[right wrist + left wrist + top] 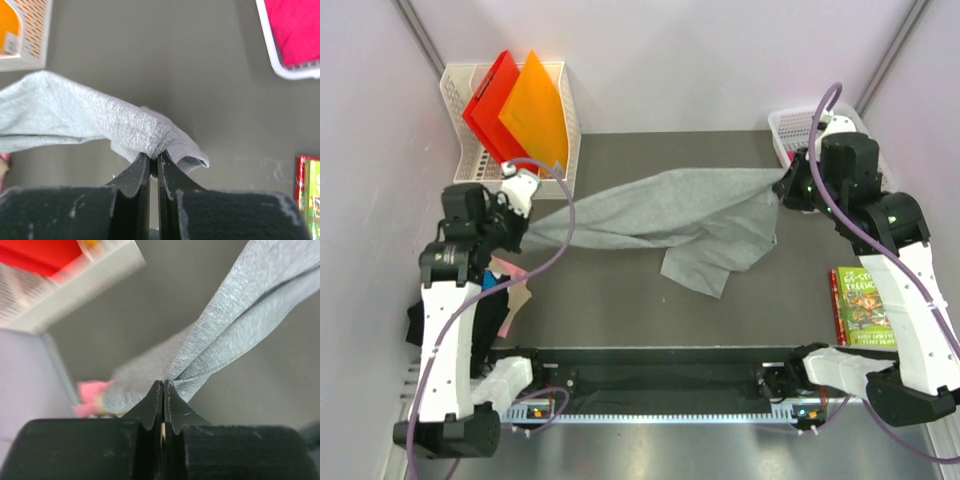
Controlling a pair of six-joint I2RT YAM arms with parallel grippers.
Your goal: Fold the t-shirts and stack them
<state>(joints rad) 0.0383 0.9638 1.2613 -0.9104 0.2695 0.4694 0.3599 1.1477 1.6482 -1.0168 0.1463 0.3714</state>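
Observation:
A large light grey t-shirt (670, 215) hangs stretched across the table between my two grippers, its lower part sagging onto the dark mat. My left gripper (527, 232) is shut on its left end (220, 335); the jaws (163, 385) pinch the cloth. My right gripper (785, 185) is shut on the right end (125, 125), jaws (154, 159) closed over a hem. A bright pink t-shirt (295, 30) lies in the white basket (788, 128) at the back right. More pink cloth (92, 392) and a black t-shirt (425, 320) lie at the left edge.
A white rack (460, 120) at the back left holds a red folder (490, 100) and an orange folder (535, 105). A green picture book (860, 305) lies at the right edge. The arm bases and a black rail (660, 375) run along the near edge.

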